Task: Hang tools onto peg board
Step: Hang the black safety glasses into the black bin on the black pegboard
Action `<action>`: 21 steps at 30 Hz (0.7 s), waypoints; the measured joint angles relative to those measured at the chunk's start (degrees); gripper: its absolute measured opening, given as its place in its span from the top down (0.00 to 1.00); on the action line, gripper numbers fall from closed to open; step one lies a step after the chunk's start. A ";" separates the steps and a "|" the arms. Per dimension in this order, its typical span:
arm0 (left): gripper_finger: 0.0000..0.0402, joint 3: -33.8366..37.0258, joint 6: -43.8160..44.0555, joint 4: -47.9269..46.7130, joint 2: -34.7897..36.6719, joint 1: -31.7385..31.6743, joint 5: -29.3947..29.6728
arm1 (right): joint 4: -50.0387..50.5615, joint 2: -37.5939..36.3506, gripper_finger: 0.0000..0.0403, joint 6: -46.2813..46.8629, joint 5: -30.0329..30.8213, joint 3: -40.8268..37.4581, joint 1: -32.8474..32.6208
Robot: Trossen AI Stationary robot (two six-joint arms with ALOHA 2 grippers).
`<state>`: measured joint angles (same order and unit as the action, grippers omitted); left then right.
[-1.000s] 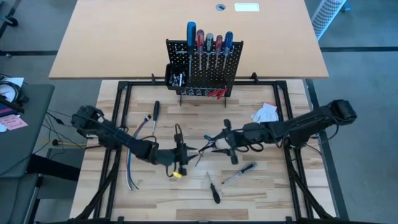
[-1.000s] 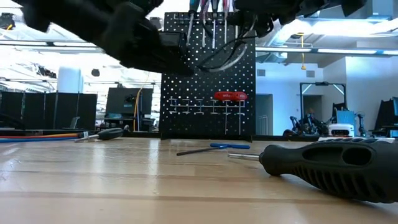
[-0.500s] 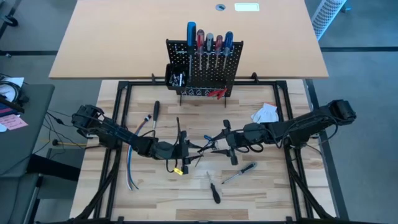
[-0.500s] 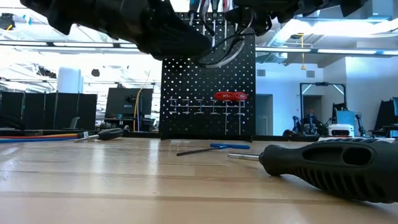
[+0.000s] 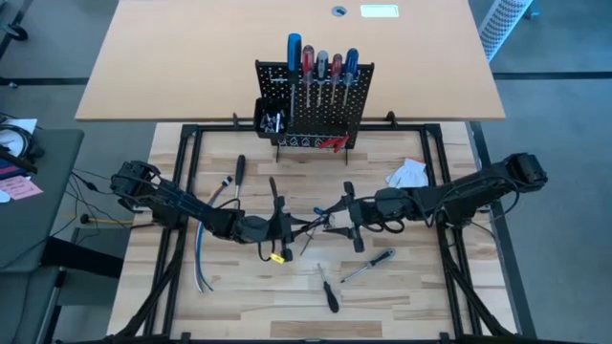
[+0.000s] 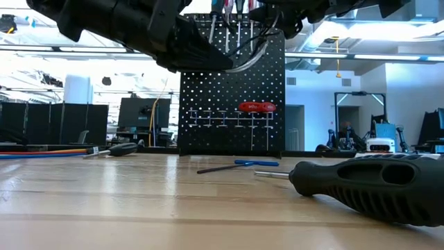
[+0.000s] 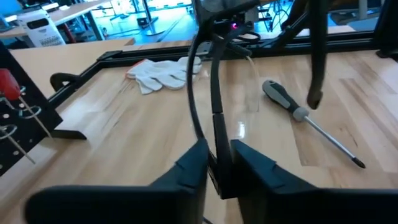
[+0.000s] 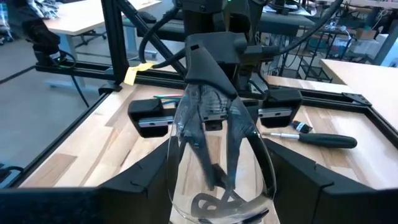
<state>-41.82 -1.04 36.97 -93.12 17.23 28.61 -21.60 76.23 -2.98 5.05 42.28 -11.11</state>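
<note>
Several screwdrivers (image 5: 320,69) hang on the peg board (image 5: 314,103); three lie on the counter (image 5: 402,287) before it. Left tool (image 5: 289,229) pinches a pair of clear safety glasses; right tool (image 5: 337,222) holds it too.

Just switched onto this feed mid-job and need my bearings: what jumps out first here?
Both arms meet at the table's middle: the left gripper and right gripper face each other, each closed on the same pair of clear safety glasses, held above the wood. Behind them the peg board stands upright with screwdrivers in its top rail. A black-handled screwdriver lies loose near the front edge.
</note>
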 joint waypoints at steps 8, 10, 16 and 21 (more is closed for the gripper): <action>0.96 0.02 1.48 -0.33 0.00 1.03 -0.27 | 1.35 -1.04 0.40 0.09 -0.56 -0.02 0.24; 0.96 0.02 1.68 -0.32 0.00 1.33 -0.17 | 1.20 -2.62 0.40 -0.11 -0.09 -0.02 0.39; 0.97 0.02 2.22 -0.31 0.00 1.44 -0.28 | 4.78 -9.97 0.40 -1.70 4.51 -0.02 -0.93; 0.97 5.21 2.46 7.62 2.34 1.23 -0.06 | 11.72 -17.36 0.39 -1.84 9.83 -0.02 -4.96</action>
<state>-36.61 1.43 44.59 -90.78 18.46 28.55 -9.88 58.86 -4.82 14.88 42.26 -16.07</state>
